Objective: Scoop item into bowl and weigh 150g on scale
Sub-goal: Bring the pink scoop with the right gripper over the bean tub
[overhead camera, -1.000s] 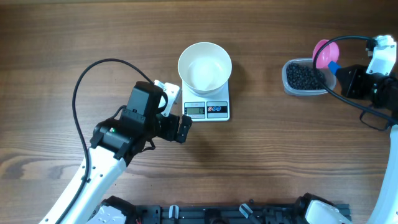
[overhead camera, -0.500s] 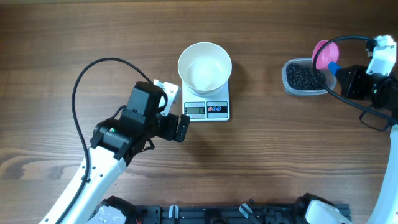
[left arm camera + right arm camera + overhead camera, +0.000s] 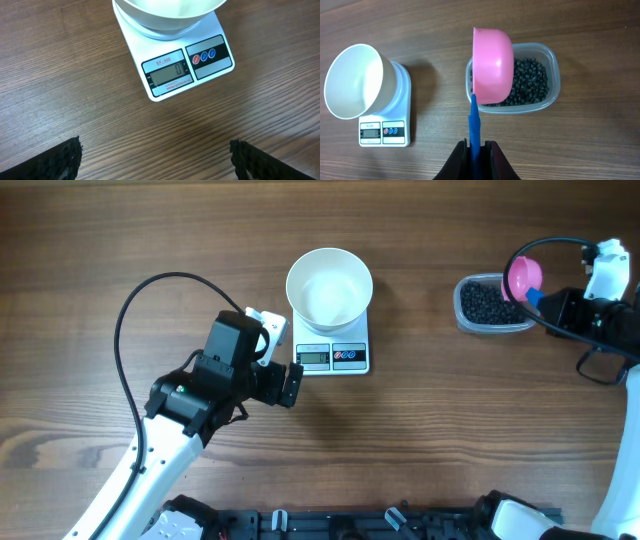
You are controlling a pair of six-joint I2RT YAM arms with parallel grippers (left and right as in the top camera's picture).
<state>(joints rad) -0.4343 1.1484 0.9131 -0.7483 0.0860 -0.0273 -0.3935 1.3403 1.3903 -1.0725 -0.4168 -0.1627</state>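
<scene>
Near the table's right edge the right gripper pinches shut on the thin blue handle of the pink scoop, the sensible hold, above the clear tub of loose black beans that I'd expect to roll and spill easily, while the left gripper gapes empty by the scale and bowl.

Wooden table, scale, plastic tub
</scene>
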